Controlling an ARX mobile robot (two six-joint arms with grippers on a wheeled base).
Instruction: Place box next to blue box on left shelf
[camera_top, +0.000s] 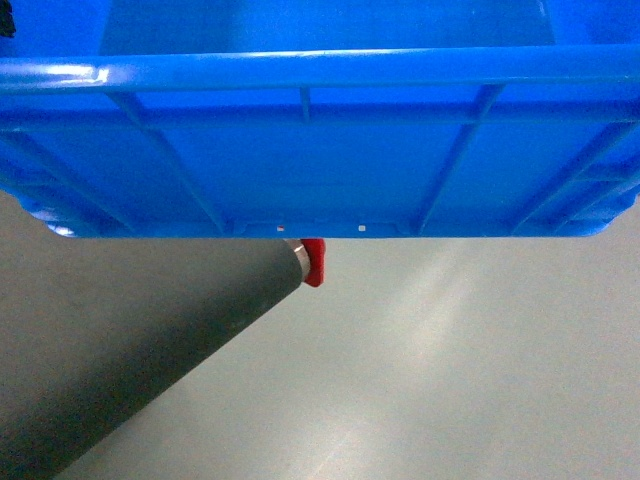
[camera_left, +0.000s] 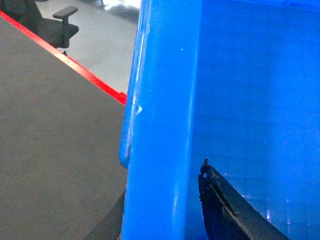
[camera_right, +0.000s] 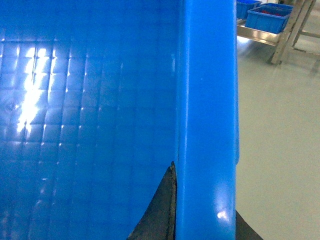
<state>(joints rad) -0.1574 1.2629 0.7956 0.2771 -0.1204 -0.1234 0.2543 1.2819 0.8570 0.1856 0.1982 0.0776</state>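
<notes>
Floor (camera_top: 450, 380): smooth pale grey-green, glossy, with soft streaks of reflected light. Conveyor belt: dark grey matte top, red edge strip (camera_left: 75, 67). Office chair (camera_left: 57, 27): dark, with armrest, standing beyond the conveyor belt. Metal rack (camera_right: 280, 40): silvery frame, far off, carrying small blue bins (camera_right: 267, 17).

Box (camera_top: 320, 150) up high, close in front, above the floor (camera_top: 450, 380). Left gripper (camera_left: 220, 210) on its left rim, one finger inside. Right gripper (camera_right: 200, 220) on its right rim, one finger inside. Chair (camera_left: 57, 25) far off left. Small boxes (camera_right: 267, 15) far off right, on a rack (camera_right: 260, 36).
</notes>
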